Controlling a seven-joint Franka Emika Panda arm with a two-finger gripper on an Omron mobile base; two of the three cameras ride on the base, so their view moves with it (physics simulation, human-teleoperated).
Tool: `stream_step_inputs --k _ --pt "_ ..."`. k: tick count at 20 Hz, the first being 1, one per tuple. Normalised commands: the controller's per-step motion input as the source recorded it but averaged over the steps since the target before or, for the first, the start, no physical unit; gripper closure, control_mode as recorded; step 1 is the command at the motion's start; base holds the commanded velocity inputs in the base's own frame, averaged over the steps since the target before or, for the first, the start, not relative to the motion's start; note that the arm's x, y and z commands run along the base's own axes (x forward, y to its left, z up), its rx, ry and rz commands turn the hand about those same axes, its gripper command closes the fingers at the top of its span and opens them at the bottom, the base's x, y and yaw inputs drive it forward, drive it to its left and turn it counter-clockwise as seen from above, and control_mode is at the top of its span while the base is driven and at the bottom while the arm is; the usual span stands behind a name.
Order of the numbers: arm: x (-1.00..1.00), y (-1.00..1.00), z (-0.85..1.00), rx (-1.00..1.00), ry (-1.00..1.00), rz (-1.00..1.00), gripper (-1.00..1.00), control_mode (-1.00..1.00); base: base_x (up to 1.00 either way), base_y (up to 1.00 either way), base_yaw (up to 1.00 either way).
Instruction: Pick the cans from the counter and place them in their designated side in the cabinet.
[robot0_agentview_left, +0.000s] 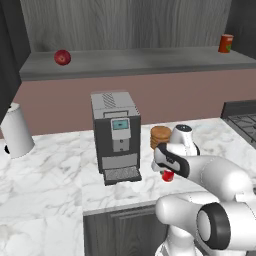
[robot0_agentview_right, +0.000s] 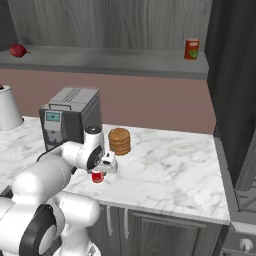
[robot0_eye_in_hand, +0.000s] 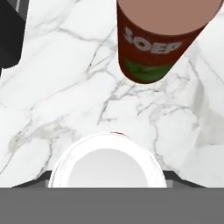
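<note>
Bright red can (robot0_agentview_left: 168, 176) with a white rim, upright on the marble counter (robot0_agentview_left: 50, 170) near its front edge, right of a coffee machine (robot0_agentview_left: 115, 135). Directly above it, the gripper (robot0_agentview_right: 99, 171), pointing down with the can's top between its tips; impossible to tell whether closed on the can or merely straddling it. Just beyond, in the hand view, a darker can (robot0_eye_in_hand: 162, 48) with a green label. Near both, a stack of tan discs (robot0_agentview_right: 119, 141). Higher up, the cabinet shelf (robot0_agentview_left: 140, 60), with another can (robot0_agentview_right: 191, 49) at its right end and a red ball (robot0_agentview_left: 62, 57) at its left. Likely risks: a loose or off-centre grip dropping the can during lifting, or a sideways swing knocking the darker can or the discs.
</note>
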Motion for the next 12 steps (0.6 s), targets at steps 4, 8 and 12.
stream_step_inputs --k 4,8,12 --pt "0.00 0.00 0.00 0.00 -0.01 0.00 1.00 -1.00 0.00 0.00 0.00" --pt "-0.14 0.00 0.31 0.00 -0.13 0.00 1.00 -1.00 0.00 0.00 0.00" --pt "-0.34 -0.02 0.60 0.00 -0.14 0.00 1.00 -1.00 0.00 0.00 0.00"
